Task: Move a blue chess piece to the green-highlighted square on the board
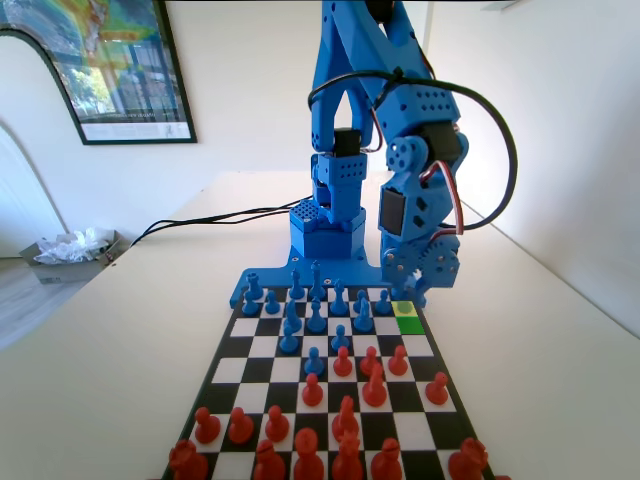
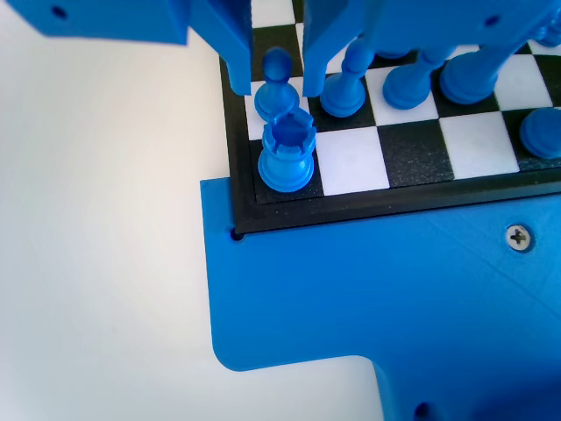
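**Wrist view: tool straddles corner pawn, jaws apart**

Wrist view puts your tool [image 2: 276,83] low over the near-left corner of the board [image 2: 412,195]. The two jaws hang from the top edge, one on each side of the blue chess piece [image 2: 277,83]. A sliver of board shows between each jaw and the pawn's round head, so the jaws stand apart and are not clamped; you hold nothing. The pawn stands upright on a white square, one square in from the board's edge. Just in front of it, on the corner square, stands a blue rook [image 2: 287,156], also upright, partly covering the pawn's base. Further blue pieces line the row to the right of the pawn. Below the board's black rim lies the blue base plate [image 2: 351,289], and pale tabletop [image 2: 105,219] lies to the left.

Fixed view shows your tool [image 1: 418,290] down at the far right corner of the board [image 1: 225,350], at the blue arm's end. The green-highlighted square [image 1: 407,323] sits in the right-hand column, just nearer the camera than the tool, with no piece standing on its bright part. Whether the pawn's base touches that square you cannot tell from this angle; the pawn itself is too crowded by the tool to pick out here. Red pieces fill the near rows.
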